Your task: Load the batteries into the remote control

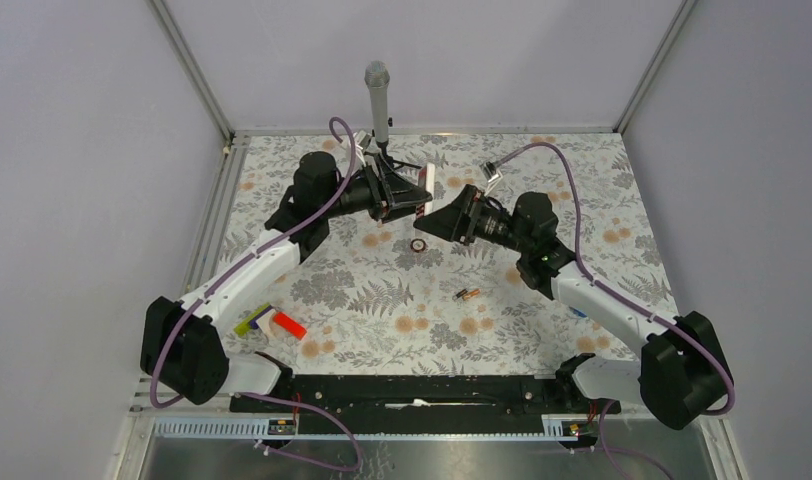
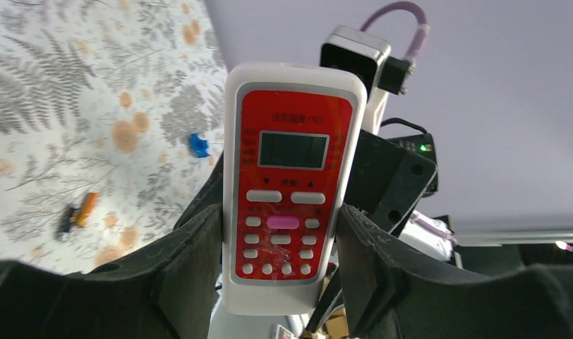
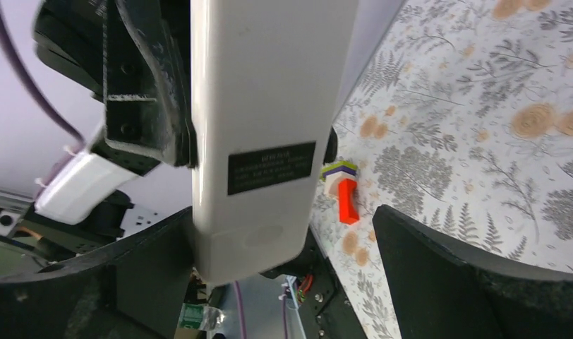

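Observation:
The remote control (image 2: pixel 291 183) is held up above the table, its red front with screen and white buttons facing the left wrist camera. My left gripper (image 2: pixel 280 247) is shut on its lower sides. From above, the remote (image 1: pixel 427 188) shows edge-on between the two grippers. My right gripper (image 3: pixel 284 261) is open around the lower end of the remote's white back (image 3: pixel 269 134), which sits close to one finger and leaves a wide gap to the other. The batteries (image 1: pixel 467 294) lie together on the floral table, also seen as dark and orange cylinders (image 2: pixel 79 212).
A small dark ring (image 1: pixel 419 244) lies under the grippers. A red-and-white block with a yellow-green piece (image 1: pixel 272 323) sits at the near left, also seen as the block (image 3: pixel 344 191). A microphone (image 1: pixel 379 100) stands at the back. A small blue item (image 2: pixel 197 144) lies on the table.

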Motion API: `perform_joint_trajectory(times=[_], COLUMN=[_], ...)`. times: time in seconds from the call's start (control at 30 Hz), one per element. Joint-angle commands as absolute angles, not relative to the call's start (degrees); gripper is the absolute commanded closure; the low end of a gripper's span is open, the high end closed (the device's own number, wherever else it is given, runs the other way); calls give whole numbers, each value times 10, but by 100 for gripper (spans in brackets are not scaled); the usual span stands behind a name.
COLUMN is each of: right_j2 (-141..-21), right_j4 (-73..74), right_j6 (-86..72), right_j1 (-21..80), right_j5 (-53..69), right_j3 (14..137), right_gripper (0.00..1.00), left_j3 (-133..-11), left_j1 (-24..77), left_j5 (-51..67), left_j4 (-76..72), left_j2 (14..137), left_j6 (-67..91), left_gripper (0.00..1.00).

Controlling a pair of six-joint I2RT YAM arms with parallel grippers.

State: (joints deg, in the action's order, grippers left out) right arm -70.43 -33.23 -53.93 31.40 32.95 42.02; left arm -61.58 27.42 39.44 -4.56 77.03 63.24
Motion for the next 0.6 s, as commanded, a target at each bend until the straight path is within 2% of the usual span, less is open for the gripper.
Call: perform_joint_trajectory(times=[0.0, 0.07, 0.17, 0.2, 0.3, 0.33, 0.4, 0.47, 0.57], right_j2=[-716, -718, -714, -713, -710, -709, -709, -709, -711], right_j4=[-409, -432, -442, -435, -388, -360, -263, -154, -53], right_j6=[-590, -612, -621, -616, -578, -554, -470, -334, -221], right_j1=[318, 318, 318, 318, 318, 318, 323, 336, 360], right_j5=[376, 389, 395, 393, 383, 380, 357, 300, 209], right_j3=[466, 472, 475, 476, 487, 496, 523, 556, 588], right_gripper=[3, 9, 36, 46, 67, 70, 72, 72, 69], left_j3=[-586, -587, -586, -585, -587, -592, -627, -672, -728], left_j1=[270, 271, 271, 271, 271, 271, 271, 271, 271], left_j5=[445, 443, 438, 436, 425, 419, 380, 327, 272], left_j4=[-241, -247, -250, -250, -230, -209, -91, 33, 143], left_j2=[755, 755, 752, 752, 747, 745, 740, 745, 765], left_j6=[742, 743, 743, 740, 721, 704, 633, 555, 521], left_gripper=[57, 56, 51, 45, 19, 12, 5, 2, 2])
